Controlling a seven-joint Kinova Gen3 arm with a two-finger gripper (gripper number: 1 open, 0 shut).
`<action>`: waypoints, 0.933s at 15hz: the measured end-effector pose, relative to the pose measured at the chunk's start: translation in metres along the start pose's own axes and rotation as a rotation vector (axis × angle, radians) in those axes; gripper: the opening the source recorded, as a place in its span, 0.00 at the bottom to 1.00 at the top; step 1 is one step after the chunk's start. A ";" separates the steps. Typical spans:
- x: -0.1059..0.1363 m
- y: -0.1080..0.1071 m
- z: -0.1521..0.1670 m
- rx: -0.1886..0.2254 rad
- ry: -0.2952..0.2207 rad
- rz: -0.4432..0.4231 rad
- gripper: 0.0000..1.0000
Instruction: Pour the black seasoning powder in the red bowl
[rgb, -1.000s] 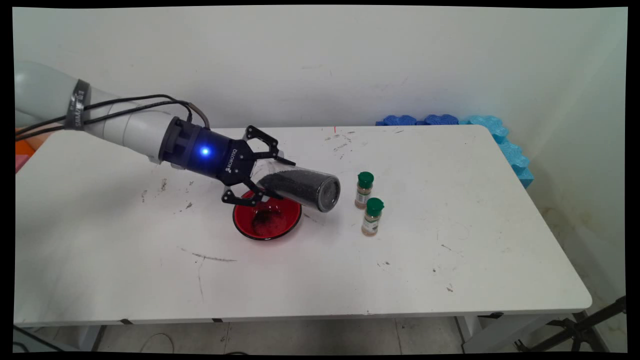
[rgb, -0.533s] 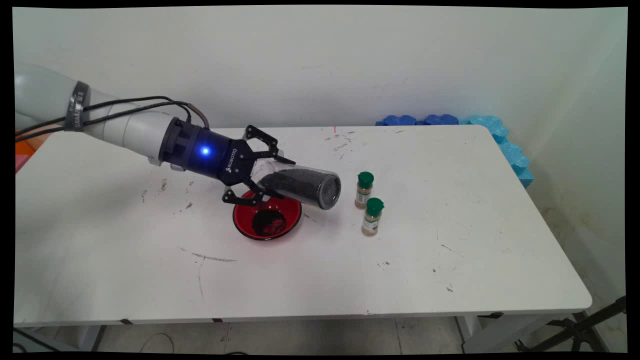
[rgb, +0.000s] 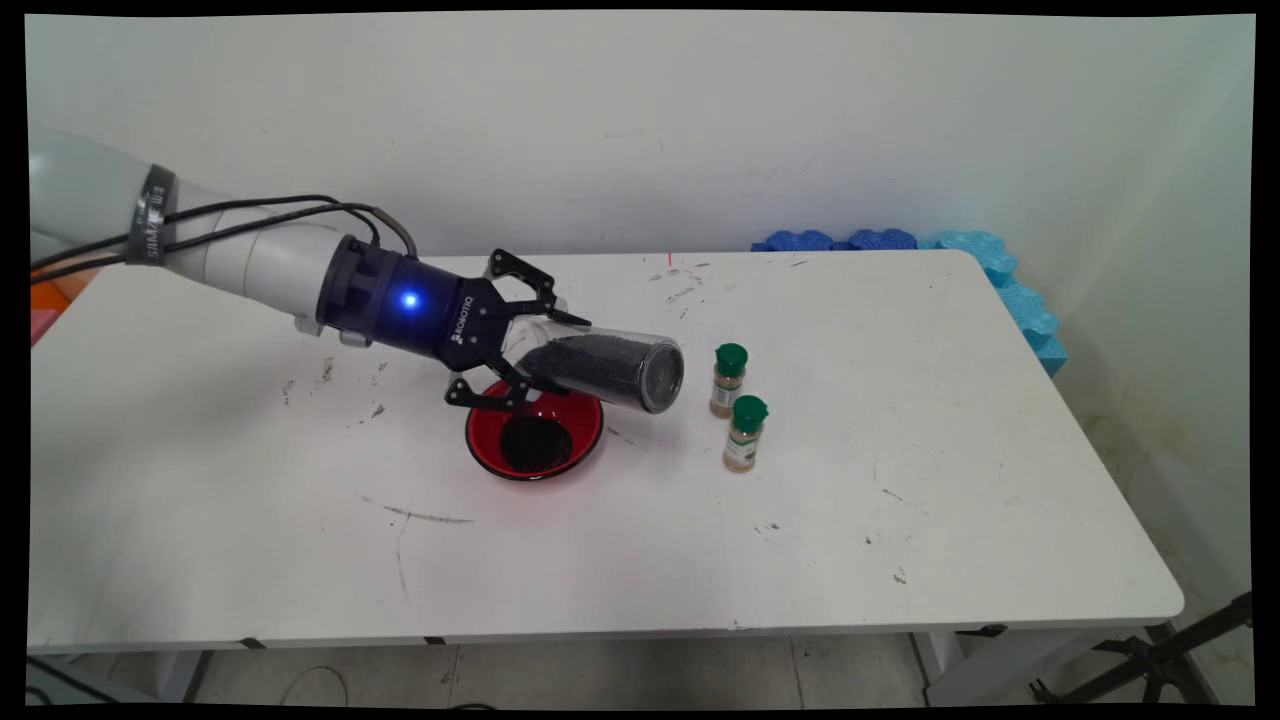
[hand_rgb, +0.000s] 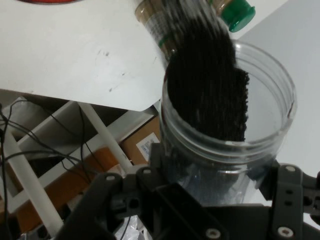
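Note:
My gripper (rgb: 568, 357) is shut on a clear plastic jar (rgb: 625, 370) partly filled with black granules. I hold the jar almost level, mouth toward the hand, just above a red bowl (rgb: 583, 437). A dark heap of granules (rgb: 533, 445) lies in the bowl. In the hand view the jar (hand_rgb: 227, 125) fills the space between the fingers (hand_rgb: 287, 180), with granules piled along its wall. Two small spice jars with green lids (rgb: 729, 379) (rgb: 746, 433) stand upright just right of the held jar's base. One green lid (hand_rgb: 236, 13) shows behind the jar in the hand view.
Blue foam pieces (rgb: 880, 240) lie along the table's far right corner and right edge. The white table (rgb: 900, 560) has dark scuffs and specks. An orange object (rgb: 45, 295) sits beyond the table's left edge.
The jar's base end has risen a little, bringing the jar closer to level. The black heap in the bowl has grown and settled.

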 end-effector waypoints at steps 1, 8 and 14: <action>0.000 0.000 0.000 -0.003 -0.002 -0.007 0.00; -0.004 0.000 0.002 -0.023 -0.020 -0.050 0.00; -0.005 0.001 0.003 -0.032 -0.031 -0.067 0.00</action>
